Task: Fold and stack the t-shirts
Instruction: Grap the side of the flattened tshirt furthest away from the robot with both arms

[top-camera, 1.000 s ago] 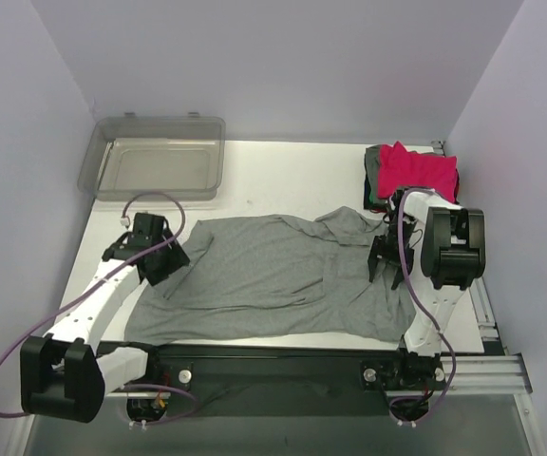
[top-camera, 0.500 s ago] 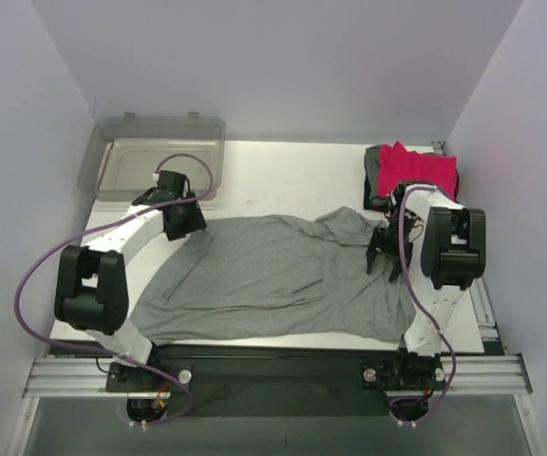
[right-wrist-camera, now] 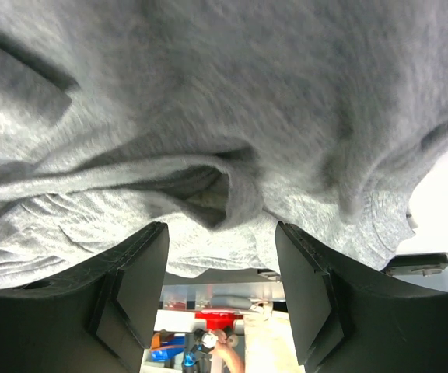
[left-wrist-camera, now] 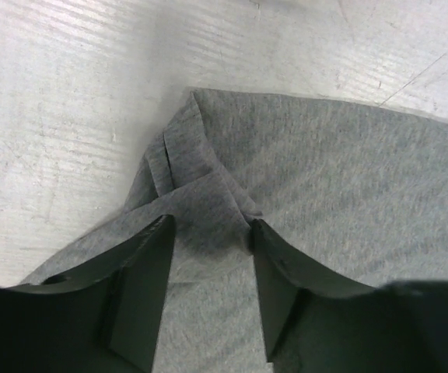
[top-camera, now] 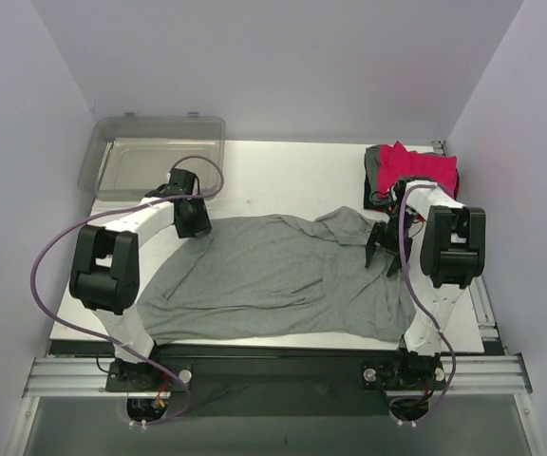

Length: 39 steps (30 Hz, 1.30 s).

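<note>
The white table (top-camera: 283,171) is mostly covered by the big grey t-shirt (top-camera: 273,275), spread out but rumpled along its right side. The clear bin (top-camera: 155,161) sits at the far left corner, and the stack of folded shirts (top-camera: 416,169), pink-red on top, at the far right. This looks like spreading the tee flat: taking hold of its folded-over far-left part. The left gripper (left-wrist-camera: 208,233) stands astride the tee's far-left corner, jaws apart with a pucker of cloth between them. The right gripper (right-wrist-camera: 220,256) gapes against bunched cloth; whether it holds any I can't tell. Next, I'd say, the left needs a firm pinch before drawing the cloth out to the left.
</note>
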Tool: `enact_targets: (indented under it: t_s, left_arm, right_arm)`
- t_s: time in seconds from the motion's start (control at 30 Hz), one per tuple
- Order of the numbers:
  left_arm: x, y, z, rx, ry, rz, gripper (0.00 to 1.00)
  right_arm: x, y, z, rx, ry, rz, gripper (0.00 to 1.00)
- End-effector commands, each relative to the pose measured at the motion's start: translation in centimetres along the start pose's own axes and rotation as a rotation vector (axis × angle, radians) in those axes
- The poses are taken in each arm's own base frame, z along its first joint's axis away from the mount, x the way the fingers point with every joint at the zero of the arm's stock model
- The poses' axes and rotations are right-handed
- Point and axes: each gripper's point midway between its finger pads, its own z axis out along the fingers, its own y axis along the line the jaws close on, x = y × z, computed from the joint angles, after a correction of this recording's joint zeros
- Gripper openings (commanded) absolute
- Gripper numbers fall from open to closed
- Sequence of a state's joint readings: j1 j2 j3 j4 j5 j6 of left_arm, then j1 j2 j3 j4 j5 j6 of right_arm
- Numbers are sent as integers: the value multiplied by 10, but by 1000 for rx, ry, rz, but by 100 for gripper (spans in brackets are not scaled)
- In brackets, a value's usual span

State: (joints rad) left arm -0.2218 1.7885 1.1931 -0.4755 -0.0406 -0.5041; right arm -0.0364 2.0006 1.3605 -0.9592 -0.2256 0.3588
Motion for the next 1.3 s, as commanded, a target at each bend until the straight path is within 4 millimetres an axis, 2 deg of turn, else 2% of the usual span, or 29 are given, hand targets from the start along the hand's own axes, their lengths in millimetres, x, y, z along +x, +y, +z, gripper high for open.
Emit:
enact_targets:
  t_s: [0.0, 0.07, 0.1, 0.2, 0.27, 0.47, 0.63, 0.73, 0.87, 0.97, 1.0, 1.07, 1.1, 1.13, 1.2, 1.23, 1.27]
  left_arm:
    - [-16, -11, 1, 25, -36, 37, 53]
    - [-16, -10, 5, 18, -31, 39, 44]
    - [-17, -8, 4, 1, -33, 39, 30]
    - [-23, 4, -3, -73, -48, 36, 6]
    - [-26, 12, -12, -112, -65, 39, 0]
    - [-42, 42, -37, -194, -127, 30, 0]
    - [-46, 77, -40, -238, -112, 6, 0]
    - [-49, 88, -39, -227, -108, 7, 0]
    - [-59, 89, -38, -215, -117, 26, 0]
    - [-62, 101, -39, -281, -106, 32, 0]
    - [-71, 104, -44, -313, -126, 31, 2]
    - [-72, 109, -45, -342, -122, 32, 5]
    - [-76, 109, -46, -353, -134, 30, 8]
    - [-79, 109, -48, -353, -140, 26, 22]
    - [-85, 105, -50, -340, -163, 17, 31]
    - [-87, 102, -51, -331, -174, 13, 43]
    - [-92, 97, -54, -304, -201, -6, 50]
  right_arm:
    - [11, 0, -4, 17, 64, 3, 57]
    - [11, 0, -4, 16, 66, 3, 57]
    - [11, 0, -4, 17, 65, 0, 57]
    - [12, -1, -3, 18, 68, -5, 57]
    - [12, -1, -3, 19, 66, -5, 57]
    - [13, -4, -2, 31, 70, -12, 57]
    - [14, -5, -2, 33, 70, -13, 57]
    - [15, -5, -2, 34, 71, -18, 57]
    - [15, -5, -2, 36, 70, -20, 57]
    - [15, -6, -2, 39, 68, -17, 57]
    - [16, -6, -2, 40, 70, -15, 57]
    - [15, -6, -2, 41, 66, -14, 57]
    - [16, -6, -2, 41, 66, -14, 57]
    - [17, -6, -2, 44, 69, -15, 57]
    - [17, -6, -2, 48, 66, -17, 57]
    - [17, -7, -2, 48, 67, -15, 57]
    - [17, -7, -2, 50, 68, -15, 57]
